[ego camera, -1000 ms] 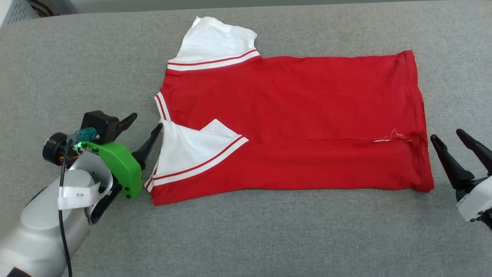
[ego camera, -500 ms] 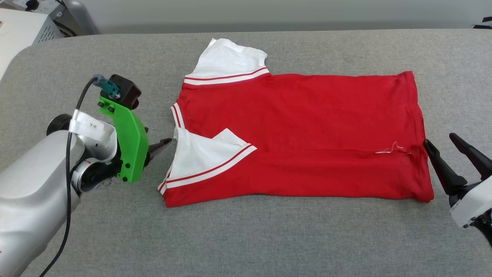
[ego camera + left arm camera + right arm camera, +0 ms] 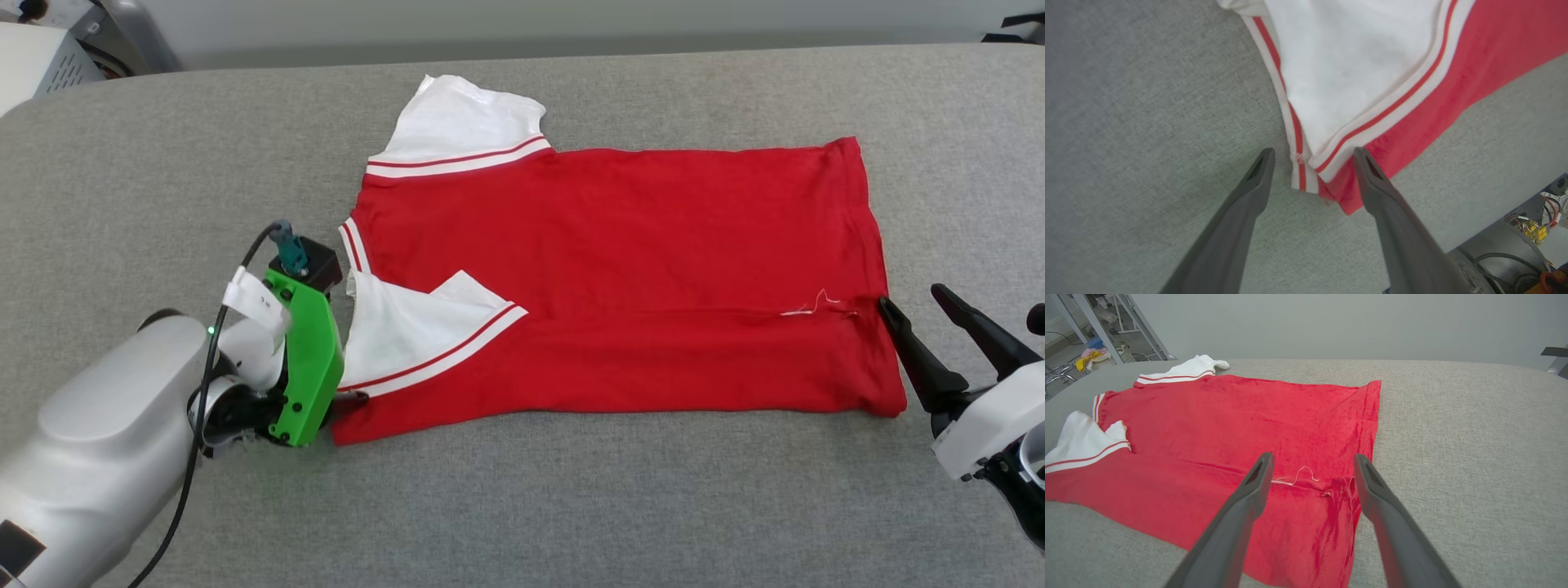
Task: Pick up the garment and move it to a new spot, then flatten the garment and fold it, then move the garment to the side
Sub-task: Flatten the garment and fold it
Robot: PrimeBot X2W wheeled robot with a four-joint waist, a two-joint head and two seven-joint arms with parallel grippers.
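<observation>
The garment (image 3: pixel 620 269) is a red jersey with white, red-striped sleeves, lying flat on the grey padded table (image 3: pixel 522 506), its near long edge folded over the body. My left gripper (image 3: pixel 349 398) is at the garment's near-left corner, mostly hidden behind its green mount. In the left wrist view that gripper (image 3: pixel 1312 153) is open, its fingers straddling the striped trim corner of the garment (image 3: pixel 1355 69). My right gripper (image 3: pixel 913 298) is open just off the hem at the right. In the right wrist view it (image 3: pixel 1313 456) points at the garment (image 3: pixel 1229 424) where a loose white thread lies.
A white equipment box (image 3: pixel 41 57) stands past the table's back-left corner. Metal frames and clutter (image 3: pixel 1094 355) stand beyond the far left edge. Bare grey surface runs along the front and right of the garment. My own base with wiring (image 3: pixel 1527 228) is close by the left gripper.
The head camera has shifted. My left gripper swung from beside the folded sleeve down to the garment's near-left corner. The right gripper edged closer to the hem. Both stayed open.
</observation>
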